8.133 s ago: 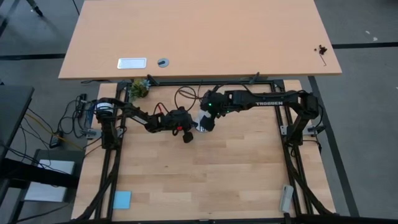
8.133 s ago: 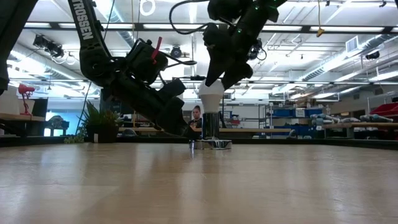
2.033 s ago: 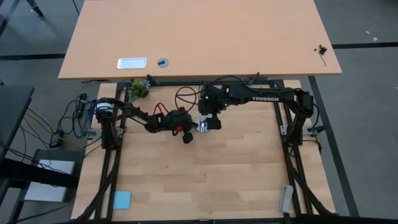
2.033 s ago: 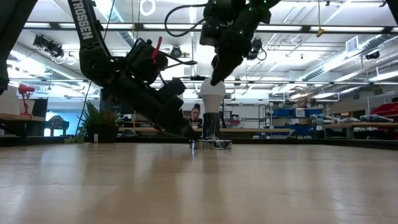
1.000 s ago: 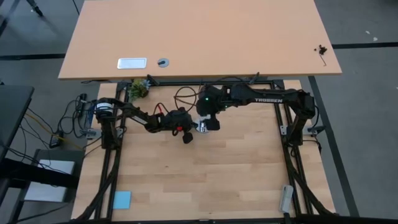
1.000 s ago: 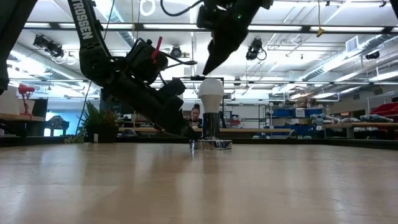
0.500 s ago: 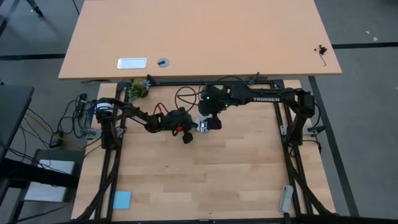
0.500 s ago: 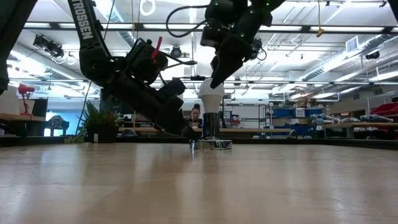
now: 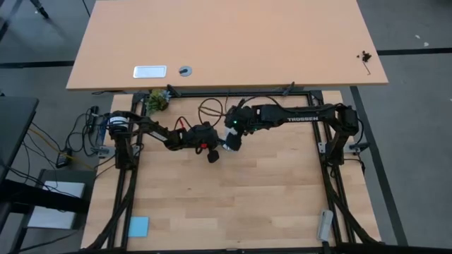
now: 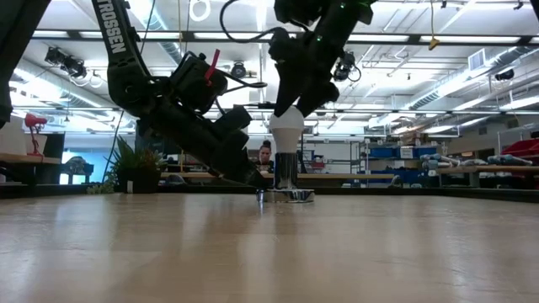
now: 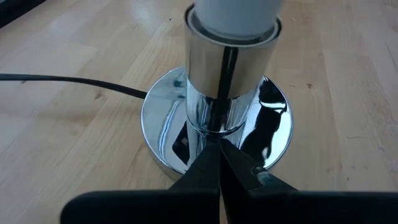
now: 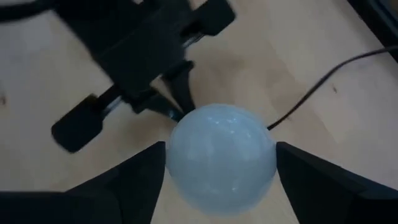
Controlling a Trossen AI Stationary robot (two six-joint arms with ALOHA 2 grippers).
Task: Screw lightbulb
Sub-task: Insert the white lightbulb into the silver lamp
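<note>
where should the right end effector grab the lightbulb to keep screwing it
Grip the lightbulb at its widest round dome, coming down at a slant from above: it stands upright in the socket, and the right end effector already straddles both flanks.

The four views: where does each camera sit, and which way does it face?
High view: above the table, facing straight down; both arms show, meeting at the bulb.
Low view: at table height, facing level into the room; both arms come down to the bulb standing in the socket.
Left wrist view: on the left arm, facing the socket past the shut left tool.
Right wrist view: on the right arm, facing down on the bulb between its fingers; the left tool shows too.
All four share the bulb.
</note>
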